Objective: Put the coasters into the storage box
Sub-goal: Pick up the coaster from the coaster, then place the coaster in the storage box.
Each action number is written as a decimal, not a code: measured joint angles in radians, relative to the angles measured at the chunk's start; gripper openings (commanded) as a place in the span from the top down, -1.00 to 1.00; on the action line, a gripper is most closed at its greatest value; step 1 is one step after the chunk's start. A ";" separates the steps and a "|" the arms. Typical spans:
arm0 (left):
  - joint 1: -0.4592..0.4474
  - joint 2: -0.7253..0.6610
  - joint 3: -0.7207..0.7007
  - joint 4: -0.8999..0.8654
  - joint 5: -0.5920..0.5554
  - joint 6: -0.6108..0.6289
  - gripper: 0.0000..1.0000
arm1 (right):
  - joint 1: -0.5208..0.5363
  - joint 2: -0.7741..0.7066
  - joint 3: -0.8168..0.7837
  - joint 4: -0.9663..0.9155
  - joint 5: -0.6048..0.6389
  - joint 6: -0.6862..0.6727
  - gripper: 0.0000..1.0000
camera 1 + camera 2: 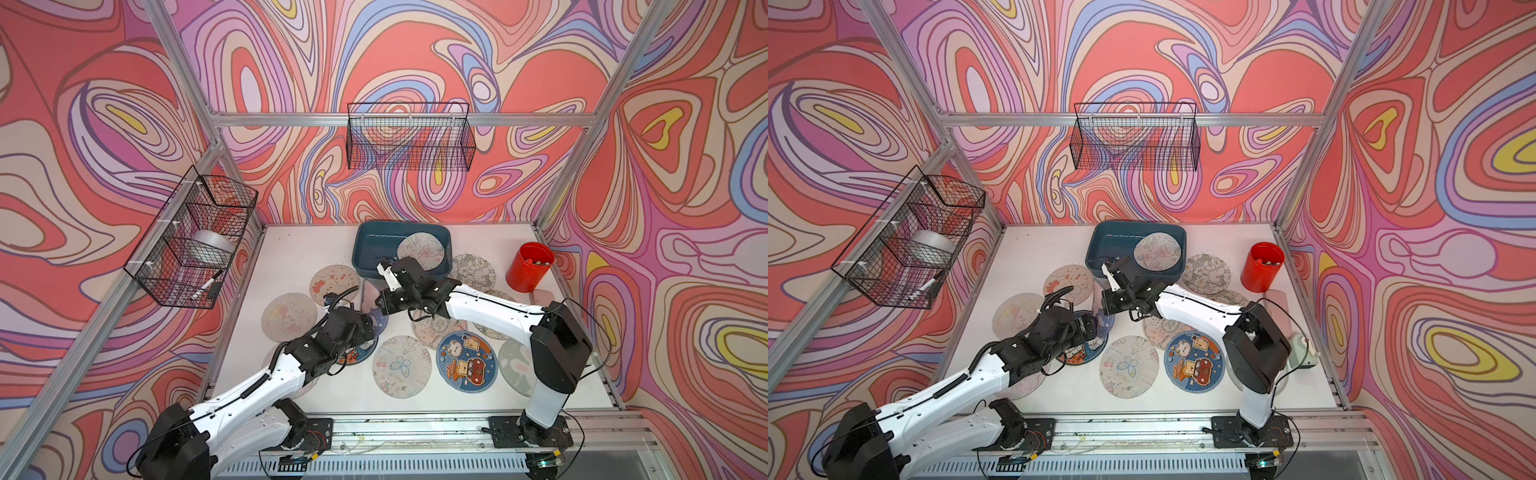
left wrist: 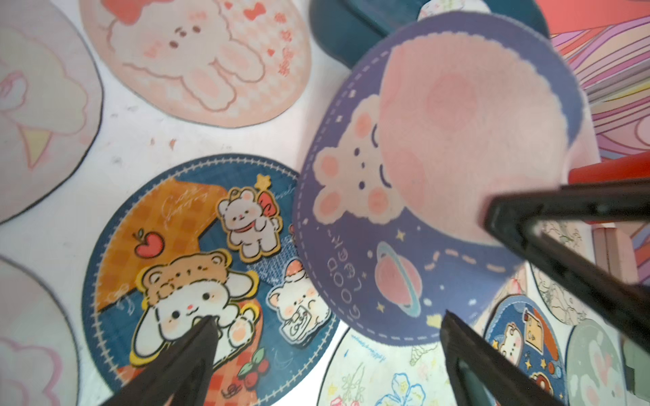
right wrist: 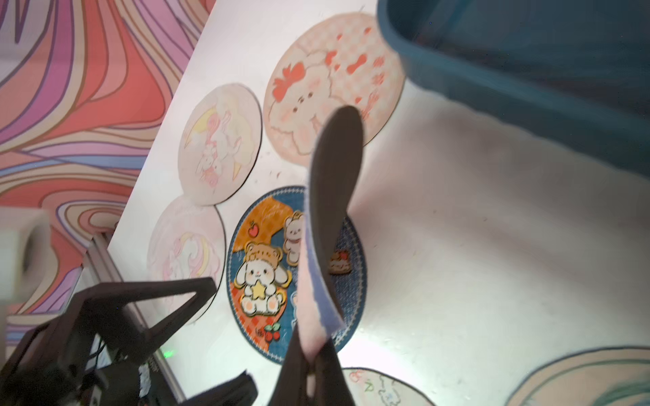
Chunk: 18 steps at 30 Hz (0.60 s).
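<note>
Jaws of the right gripper (image 3: 312, 351) pressed together on the edge of a purple bear coaster (image 2: 404, 211), held clear of the table and tilted. Jaws of the left gripper (image 2: 330, 327) spread wide, gripping nothing, close beside that disc and above a blue-rimmed coaster (image 2: 197, 267) lying flat. Just beyond the clamped jaws, the teal storage box (image 1: 361, 253), one pale coaster (image 1: 420, 251) flat inside at the end away from them. Beneath and around both pairs of jaws, more coasters (image 1: 286, 316) scattered on the white table (image 1: 291, 245), some overlapping: a pale rabbit coaster (image 1: 334, 282) ahead of the open jaws, a second blue-rimmed coaster (image 1: 466, 361) and a butterfly coaster (image 1: 401, 365) back toward the arm bases. Past the right gripper's far side, a red cup (image 1: 530, 266) near the table edge. Farther out, swirled pink, red and lilac walls (image 1: 415, 50), an aluminium frame (image 1: 399, 119), a long wire basket (image 1: 409, 137) on the back wall, a partitioned wire basket (image 1: 191, 237) on the wall past the left gripper.
</note>
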 measured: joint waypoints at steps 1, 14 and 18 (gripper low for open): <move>0.000 0.001 0.000 0.016 0.002 0.014 -1.00 | -0.012 -0.004 0.010 -0.010 0.018 -0.006 1.00; 0.000 0.056 -0.015 0.256 0.100 0.169 -1.00 | -0.180 0.013 0.215 -0.024 0.136 -0.072 1.00; 0.000 0.077 -0.015 0.282 0.096 0.195 -1.00 | -0.220 0.086 0.299 0.021 0.146 -0.088 1.00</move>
